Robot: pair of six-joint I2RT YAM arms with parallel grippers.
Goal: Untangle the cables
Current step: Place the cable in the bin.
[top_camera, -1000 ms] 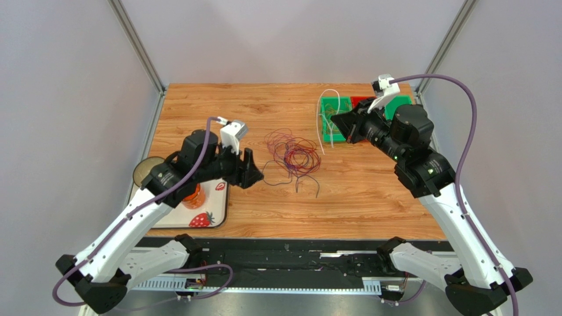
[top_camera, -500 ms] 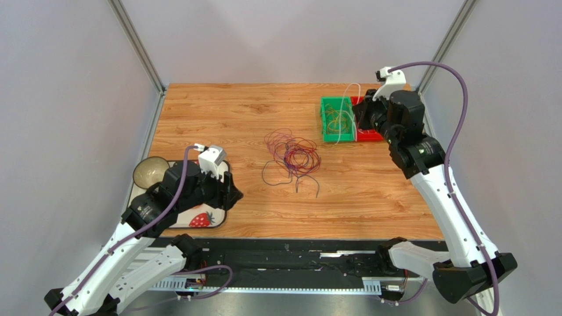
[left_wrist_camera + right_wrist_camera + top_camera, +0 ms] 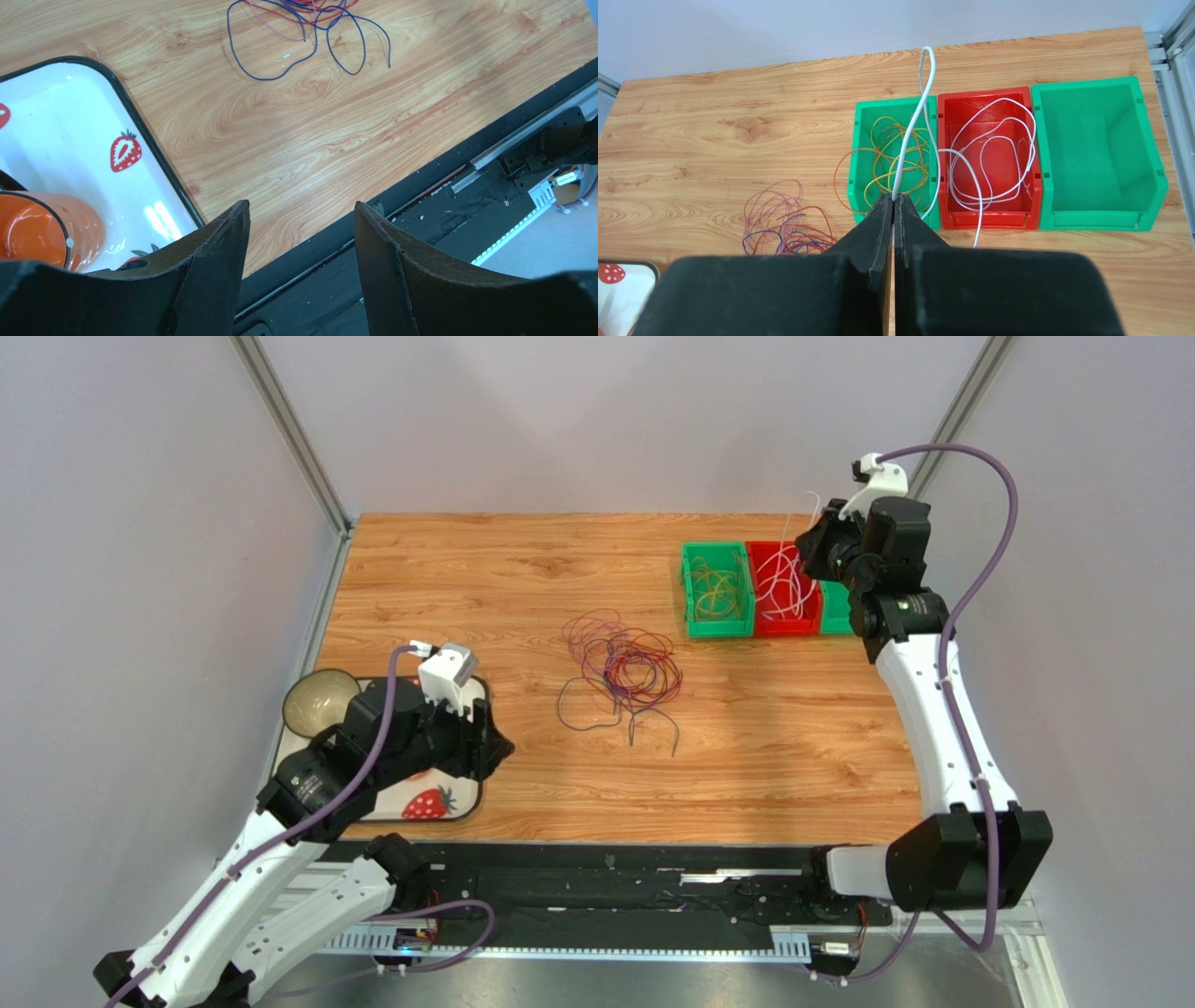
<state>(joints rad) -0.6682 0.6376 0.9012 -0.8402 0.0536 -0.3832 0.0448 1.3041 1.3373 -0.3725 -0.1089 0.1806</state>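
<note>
Since a second ago: left arm has pulled back from the tangle to sit over the tray; right arm has swung away from the green bin toward the far right corner, white cable still with it.

Surface: wood-grain worktop [image 3: 491,588], matt, warm brown, with a black rail along the near edge. Plain grey walls [image 3: 603,420] on three sides, with slanted metal posts [image 3: 288,427] at the back corners.

Materials:
- Tray [image 3: 63,126]: white, glossy, dark rim, rounded corners, strawberry print.
- Orange cup [image 3: 35,231]: shiny, standing on the tray.
- Bowl [image 3: 316,700]: dark, round, at the tray's far left corner.
- Three plastic bins in a row at far right, side by side: green bin [image 3: 859,140] with yellow loops [image 3: 892,161], red bin [image 3: 990,94] with white loops [image 3: 990,161], second green bin [image 3: 1151,161].

Cables: the tangle [image 3: 624,672] lies mid-worktop, thin loose loops of red, purple and dark blue-grey, flat on the wood.

Left jaws: open, holding nothing, over the tray's right edge. The tangle is well apart from them, ahead and to the right, with bare wood between.

Right jaws: closed on one white cable [image 3: 917,119], pinched at the tips. It rises as a narrow loop, seen against the green bin and the wall it shares with the red one. The tangle lies well left of these jaws.
</note>
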